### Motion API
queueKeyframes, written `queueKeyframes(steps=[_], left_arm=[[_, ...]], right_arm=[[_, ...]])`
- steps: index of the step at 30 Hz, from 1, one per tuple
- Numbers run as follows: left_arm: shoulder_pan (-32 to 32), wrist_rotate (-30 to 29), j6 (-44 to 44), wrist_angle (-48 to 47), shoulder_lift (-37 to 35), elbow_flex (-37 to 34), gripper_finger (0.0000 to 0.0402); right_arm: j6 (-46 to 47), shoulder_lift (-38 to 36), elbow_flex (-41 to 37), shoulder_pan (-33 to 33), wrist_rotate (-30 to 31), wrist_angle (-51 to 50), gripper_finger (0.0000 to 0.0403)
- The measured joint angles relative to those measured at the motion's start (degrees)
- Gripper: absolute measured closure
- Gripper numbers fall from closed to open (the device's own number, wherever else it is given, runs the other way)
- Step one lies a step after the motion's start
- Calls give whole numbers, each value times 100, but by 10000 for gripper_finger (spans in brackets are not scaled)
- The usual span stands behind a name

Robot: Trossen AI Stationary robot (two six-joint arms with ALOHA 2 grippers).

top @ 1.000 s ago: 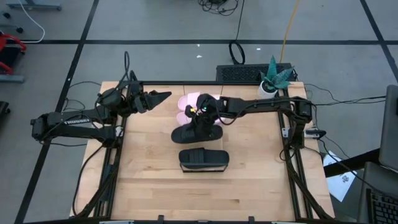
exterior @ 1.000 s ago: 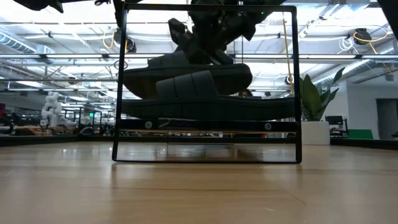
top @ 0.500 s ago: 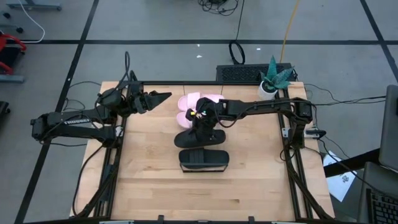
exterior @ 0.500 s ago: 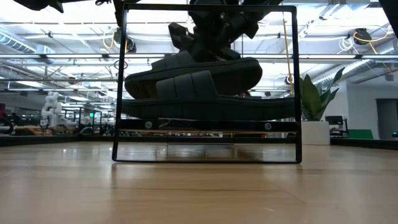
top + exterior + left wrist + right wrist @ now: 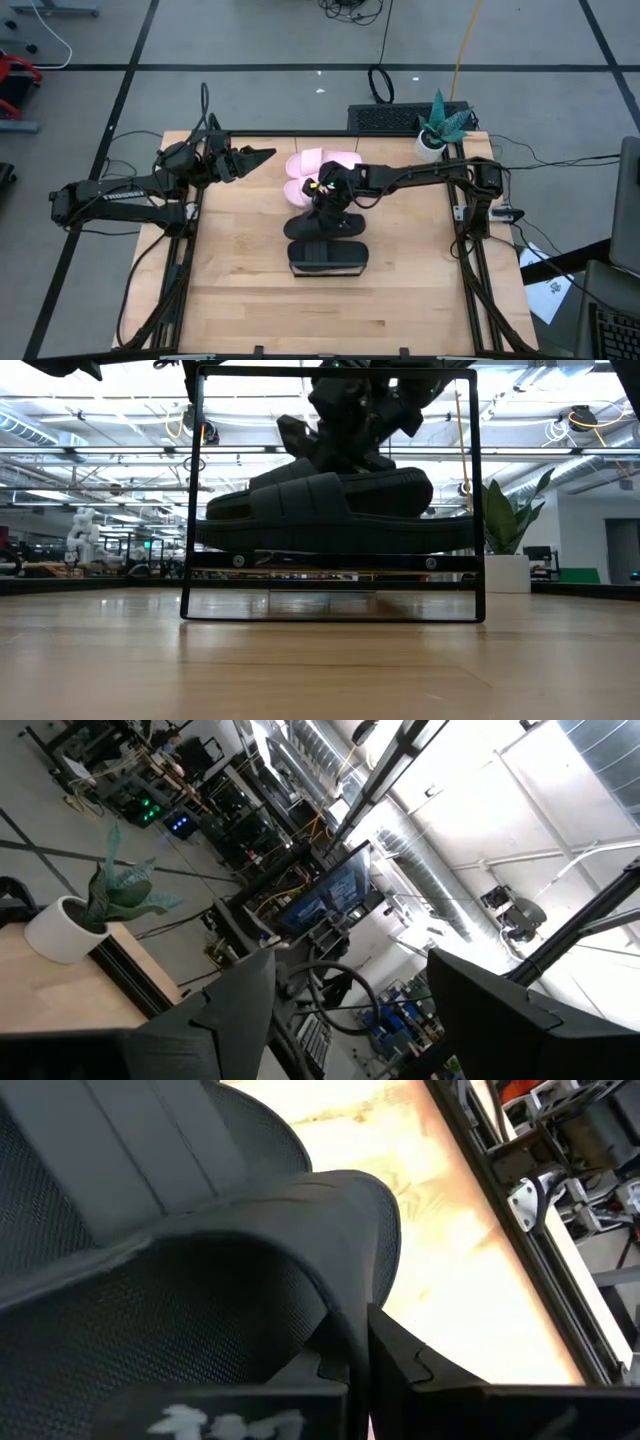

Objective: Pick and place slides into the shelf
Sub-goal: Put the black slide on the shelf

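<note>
Wooden tabletop [image 5: 240, 280], matte black wide-strapped slide [image 5: 322, 225] clamped in right hand [image 5: 328, 200], left hand [image 5: 262, 154] spread, empty.

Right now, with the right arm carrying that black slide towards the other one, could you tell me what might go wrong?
1. The right gripper holds the black slide close beside the second black slide; lowering it could knock that one or land on top of it.
2. In the right wrist view the grip looks to be on the strap only, so the slide might tilt or slip.
3. The pink slides lie just behind the arm, so a swing back could brush them.
</note>
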Motion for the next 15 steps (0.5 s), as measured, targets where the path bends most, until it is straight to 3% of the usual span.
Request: queueKeyframes(steps=[15], left_arm=[[-2,0,-22,0,1,0,144]], right_arm=[[-1,7,-161,-45,385,366,403]])
